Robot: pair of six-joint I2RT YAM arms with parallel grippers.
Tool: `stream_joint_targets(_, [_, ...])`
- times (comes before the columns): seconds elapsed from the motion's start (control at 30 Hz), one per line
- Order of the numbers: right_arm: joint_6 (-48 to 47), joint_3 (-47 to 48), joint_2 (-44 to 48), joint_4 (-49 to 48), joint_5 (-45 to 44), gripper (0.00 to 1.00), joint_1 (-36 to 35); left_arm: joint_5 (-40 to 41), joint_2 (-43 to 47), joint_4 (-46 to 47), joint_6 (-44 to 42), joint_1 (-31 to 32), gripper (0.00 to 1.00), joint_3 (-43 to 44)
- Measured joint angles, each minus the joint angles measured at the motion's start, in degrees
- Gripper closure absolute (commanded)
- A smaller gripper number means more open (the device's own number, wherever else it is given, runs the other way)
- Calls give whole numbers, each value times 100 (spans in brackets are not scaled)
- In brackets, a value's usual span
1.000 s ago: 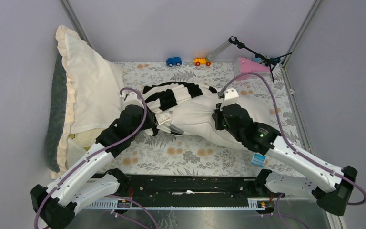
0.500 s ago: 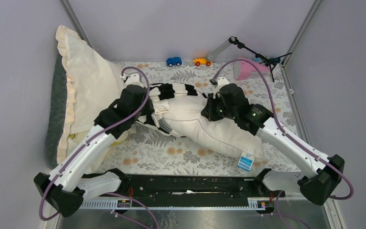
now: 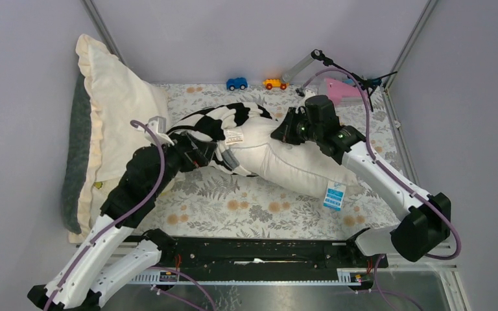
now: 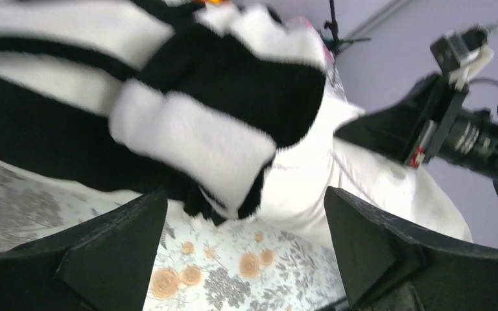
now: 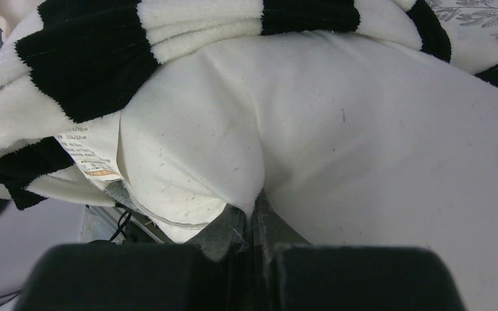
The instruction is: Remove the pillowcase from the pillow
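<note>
Lilac-grey walls (image 3: 259,32) close in a table spread with a floral cloth (image 3: 233,207), and your landmark is the pillow (image 3: 305,168), a plump off-white oblong lying slantwise across the middle of that cloth, its left end farther from the arm bases than its right. You can see the pillowcase (image 3: 217,120), with its broad black and white stripes, bunched over the pillow's left end only; the rest of the pillow lies bare. A white label (image 3: 233,137) sits where the stripes give way to plain fabric, and a blue tag (image 3: 334,196) lies at the pillow's near right corner. Your right gripper (image 5: 254,217) sits on the pillow's far side, just right of the striped edge, its jaws closed on a pinched fold of the pillow's own off-white fabric. Your left gripper (image 4: 245,194) is at the pillow's left end, on the near side, with its dark fingers (image 4: 123,259) spread wide and nothing between them; in the blurred left wrist view the striped folds hang just beyond the fingertips, and you cannot tell whether they touch. Left of the pillow, a cream ruffled cushion (image 3: 113,110) with a grey back leans against the wall. Beyond the pillow, along the far edge of the cloth, a blue toy car (image 3: 237,83) and an orange toy car (image 3: 273,83) stand near each other.
</note>
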State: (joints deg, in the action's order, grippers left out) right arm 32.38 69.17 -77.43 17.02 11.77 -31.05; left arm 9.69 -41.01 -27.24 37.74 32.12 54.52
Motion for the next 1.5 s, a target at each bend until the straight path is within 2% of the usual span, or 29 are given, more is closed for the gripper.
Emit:
stream_joint_targets(0.17, [63, 129, -219, -157, 94, 100, 59, -535, 348, 809, 638, 63, 5, -1353])
stream_joint_targets(0.33, [98, 129, -234, -216, 142, 100, 72, -376, 177, 1453, 1078, 686, 1, -2492])
stream_joint_targets(0.47, [105, 129, -234, -238, 149, 100, 79, -136, -92, 2149, 1165, 1154, 1, -2763])
stream_joint_targets(0.6, [114, 127, -234, -243, 155, 100, 81, -85, -691, 2979, 1099, 1213, 4, -2780])
stream_joint_targets(0.67, [114, 127, -234, -247, 175, 100, 83, 20, -1075, 3200, 1029, 1213, 11, -2754])
stream_joint_targets(0.73, [114, 125, -234, -249, 188, 100, 85, 216, -1346, 3279, 968, 1213, 23, -2752])
stream_joint_targets(0.87, [114, 87, -199, -264, 225, 100, 109, 896, -1547, 3180, 839, 1213, 64, -2697])
stream_joint_targets(1.0, [111, 68, -118, -271, 282, 100, 168, 1425, -1449, 2817, 798, 1075, 73, -2564])
stream_joint_targets(1.17, [109, 24, 59, -238, 382, 100, 426, 1556, -927, 2378, 636, -35, 93, -2568])
stream_joint_targets(1.27, [76, 4, 179, -184, 350, 100, 616, 1740, -597, 2173, 516, -505, 100, -2568])
stream_joint_targets(1.33, [13, 4, 238, -83, 236, 100, 688, 1749, -404, 2028, 402, -538, 99, -2564])
stream_joint_targets(1.37, [-26, 4, 262, -42, 201, 100, 708, 1716, -315, 1956, 337, -538, 95, -2553])
stream_joint_targets(1.4, [-59, 4, 280, 0, 162, 100, 710, 1635, -240, 1895, 278, -538, 85, -2533])
stream_joint_targets(1.43, [-83, 4, 295, 37, 131, 100, 710, 1532, -168, 1867, 219, -538, 71, -2505])
stream_joint_targets(1.5, [-125, 4, 308, 79, 125, 100, 710, 1139, -37, 1895, 81, -538, 38, -2435])
